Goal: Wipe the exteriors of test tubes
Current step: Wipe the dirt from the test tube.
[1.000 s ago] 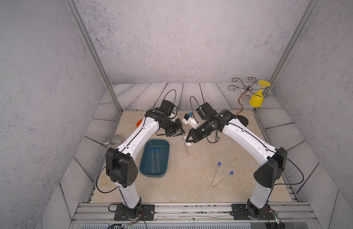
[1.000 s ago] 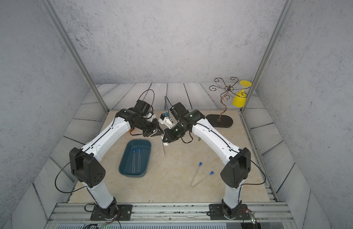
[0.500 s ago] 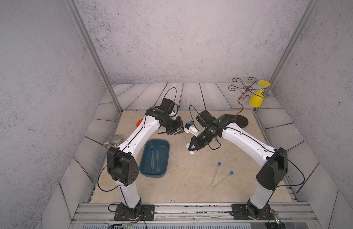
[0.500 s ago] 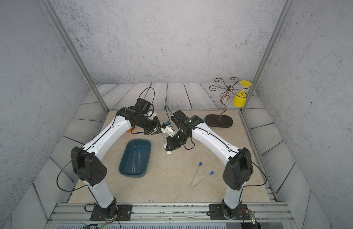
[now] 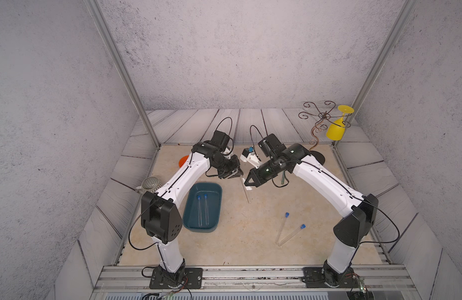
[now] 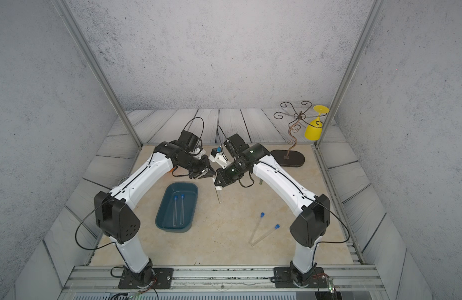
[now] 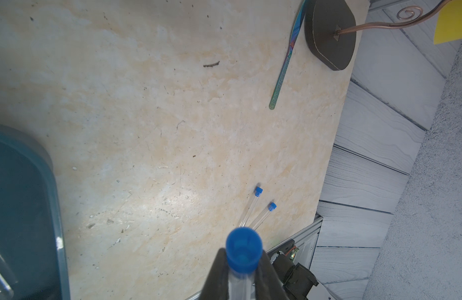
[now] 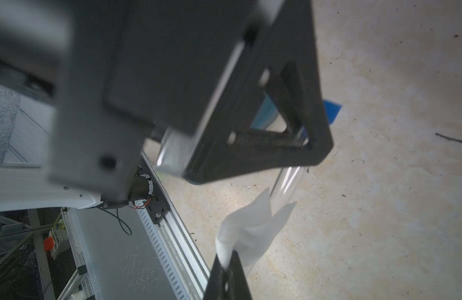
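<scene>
1. We see the right tool [image 5: 247,185], pinching its white wipe [image 8: 250,228], back up near the top of the test tube [image 5: 245,191]. Half a second ago it sat lower, by the tube's rounded end.
2. More bare tube shows below the wipe now than then.
3. The left tool [image 5: 238,174] has edged slightly toward the right one.

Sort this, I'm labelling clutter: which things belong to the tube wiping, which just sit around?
In use: test tube held by left gripper; white wipe in right gripper; two tubes in teal tub; two more tubes on table.
Lying about: yellow wine glass; wire stand; teal utensil; grey cup.
</scene>
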Available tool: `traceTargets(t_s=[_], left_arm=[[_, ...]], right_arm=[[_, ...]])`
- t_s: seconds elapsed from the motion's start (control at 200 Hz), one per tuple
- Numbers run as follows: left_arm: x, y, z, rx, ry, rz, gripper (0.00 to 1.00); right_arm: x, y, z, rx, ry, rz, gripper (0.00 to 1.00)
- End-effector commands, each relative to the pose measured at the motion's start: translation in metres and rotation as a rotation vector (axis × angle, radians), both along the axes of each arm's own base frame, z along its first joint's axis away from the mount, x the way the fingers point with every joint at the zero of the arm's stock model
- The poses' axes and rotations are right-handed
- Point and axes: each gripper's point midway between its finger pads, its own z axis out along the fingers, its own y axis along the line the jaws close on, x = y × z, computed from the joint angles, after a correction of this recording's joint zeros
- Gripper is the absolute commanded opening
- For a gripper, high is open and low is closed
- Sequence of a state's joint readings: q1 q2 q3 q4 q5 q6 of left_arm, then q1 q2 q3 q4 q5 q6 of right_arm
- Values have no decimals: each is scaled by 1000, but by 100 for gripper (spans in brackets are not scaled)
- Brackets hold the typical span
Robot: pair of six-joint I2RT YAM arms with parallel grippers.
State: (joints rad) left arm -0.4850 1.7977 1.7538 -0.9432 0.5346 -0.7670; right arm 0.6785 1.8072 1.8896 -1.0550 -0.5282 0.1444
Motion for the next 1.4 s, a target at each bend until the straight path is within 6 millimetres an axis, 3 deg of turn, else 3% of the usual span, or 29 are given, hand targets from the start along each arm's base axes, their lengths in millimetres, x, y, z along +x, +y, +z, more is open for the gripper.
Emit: traceTargets(t_s=[0.0, 0.185, 0.44, 0.681, 0.961, 1.161, 1.391], left_arm=[[-13, 1, 12, -13, -12, -21, 11], [-11, 0, 15, -24, -20, -12, 11], [-4, -5, 14, -29, -21, -10, 11], [-1, -6, 16, -20, -22, -21, 11], [-3, -5, 17, -13, -24, -38, 11], [-2, -15, 34, -80, -65, -85, 11], [4, -28, 54, -168, -101, -96, 11]], right_arm=[[15, 4, -14, -31, 13, -19, 4], [3, 6, -15, 1, 46, 7, 4], [-25, -10, -14, 14, 63, 42, 4], [-44, -28, -26, -30, 75, 50, 4], [-35, -38, -19, -28, 55, 17, 4], [-18, -45, -17, 22, 95, -32, 4], [-23, -38, -22, 63, 158, -16, 4]])
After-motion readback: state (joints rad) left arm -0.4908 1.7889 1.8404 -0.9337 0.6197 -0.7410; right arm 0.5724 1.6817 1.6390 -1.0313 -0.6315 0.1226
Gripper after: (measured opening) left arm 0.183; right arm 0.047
